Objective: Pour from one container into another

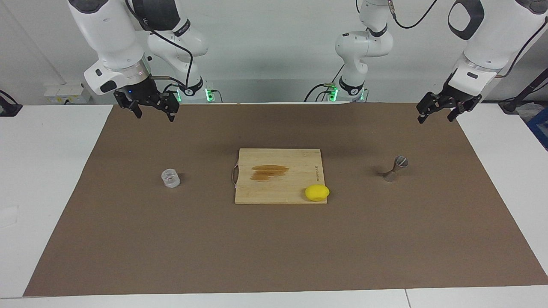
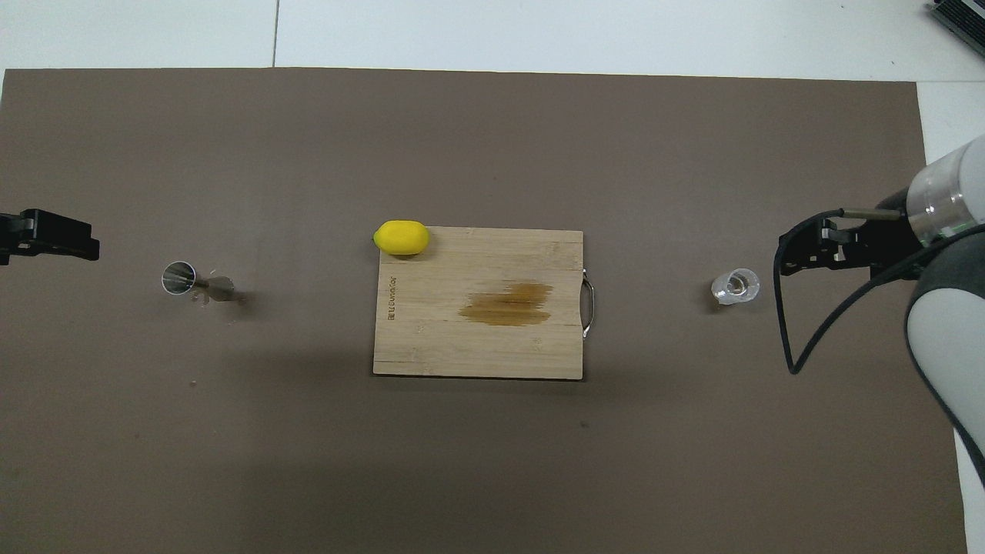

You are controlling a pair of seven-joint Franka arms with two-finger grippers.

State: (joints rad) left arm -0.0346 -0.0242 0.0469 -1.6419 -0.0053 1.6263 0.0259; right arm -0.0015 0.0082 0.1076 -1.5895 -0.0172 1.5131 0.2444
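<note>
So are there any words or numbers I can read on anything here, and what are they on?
Pale wooden cutting board with a metal handle: one short line of printed text near the edge toward the left arm's end, too small to read.
Small clear glass cup: no writing visible.
Silvery metal hourglass-shaped jigger: no writing visible.
Yellow lemon: none.
Brown table mat: none.

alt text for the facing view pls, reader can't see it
Both arms wait raised with open grippers, the right gripper above the glass cup, the left gripper above the metal jigger. Both stand on a brown mat; between them lies a cutting board with a lemon.
</note>
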